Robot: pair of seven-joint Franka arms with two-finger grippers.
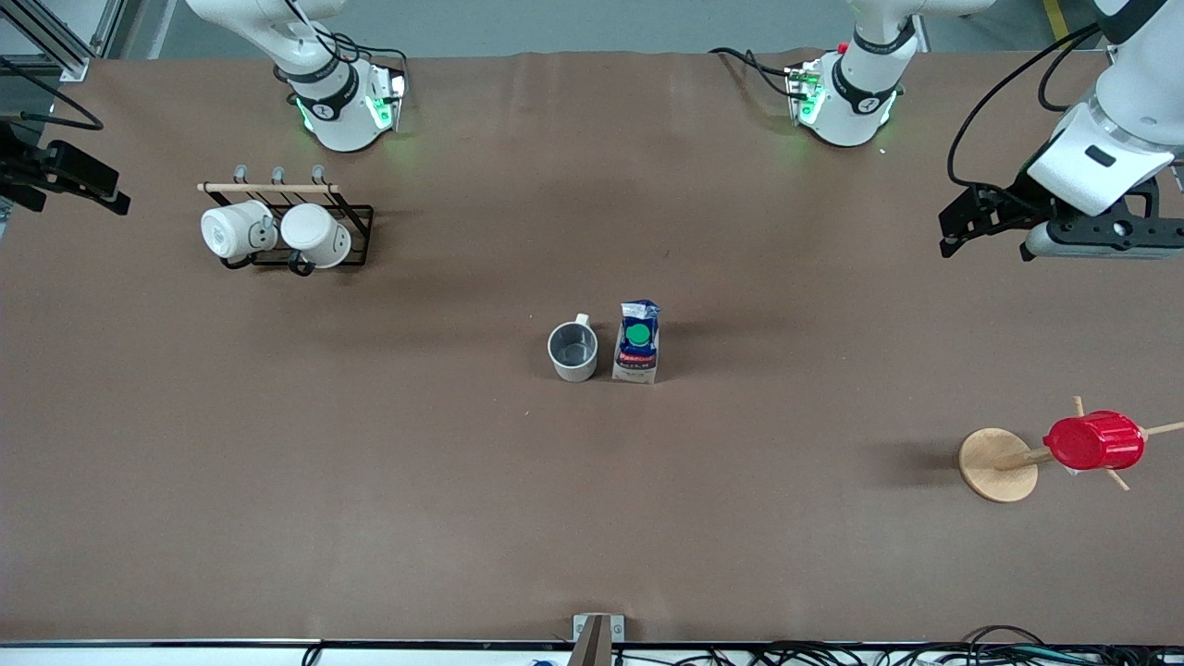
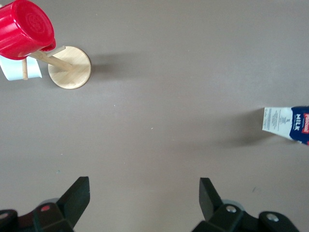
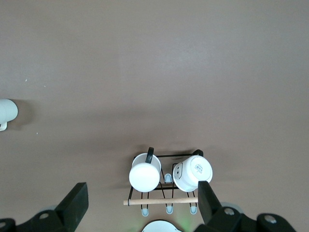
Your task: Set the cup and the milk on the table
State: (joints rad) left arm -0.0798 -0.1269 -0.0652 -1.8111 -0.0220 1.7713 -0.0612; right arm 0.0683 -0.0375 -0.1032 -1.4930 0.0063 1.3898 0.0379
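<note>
Brown table (image 1: 370, 481): I see cup (image 1: 573, 351) touching-close beside milk (image 1: 637, 342) mid-table; left gripper (image 1: 957, 229) and right gripper (image 3: 140, 203) both spread, empty.

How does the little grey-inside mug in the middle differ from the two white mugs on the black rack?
The cup stands upright on the table, mouth up, showing its grey inside; the white mugs lie tipped on their sides in the black rack. The cup sits beside the milk mid-table; the white mugs sit toward the right arm's end. All have loop handles.
</note>
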